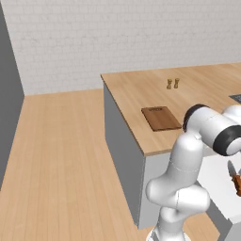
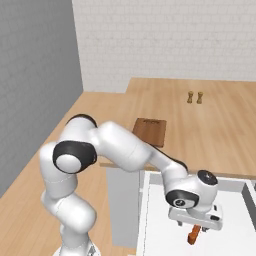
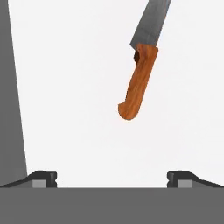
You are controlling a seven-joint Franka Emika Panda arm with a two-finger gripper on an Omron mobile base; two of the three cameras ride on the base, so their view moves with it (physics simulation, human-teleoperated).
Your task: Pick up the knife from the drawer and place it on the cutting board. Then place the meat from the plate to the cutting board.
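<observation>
- In the hand view a grey wall of the drawer (image 3: pixel 11 96) runs up the left edge, to the left of the left fingertip; the rest of the field is the drawer's white floor.
- The gripper (image 3: pixel 112 179) has its two dark fingertips (image 3: pixel 43 178) spread wide apart at the bottom of that view, with nothing between them and bare white floor in the gap.
- The knife (image 3: pixel 139 74) lies flat on the drawer floor ahead of the hand, clear of both tips and somewhat right of the midline between them. Its orange-brown handle points back toward the hand and its grey blade runs away toward the upper right, cut off by the top edge.
- From the right base view the gripper (image 2: pixel 196 225) hangs over the open drawer (image 2: pixel 155 220), pointing down, with the knife (image 2: pixel 194 234) just beneath and slightly to the side of it; whether a finger touches the handle cannot be told from there.
- In the left base view the knife (image 1: pixel 235 177) shows at the right edge on the white drawer floor (image 1: pixel 216 183), partly cropped.
- The cutting board (image 2: pixel 150 131) lies on the wooden counter (image 2: pixel 215 125), well beyond the hand and to its left, handle slot at the far end.
- Two small wooden shakers (image 2: pixel 195 97) stand side by side farther back on the counter, well apart from the board.
</observation>
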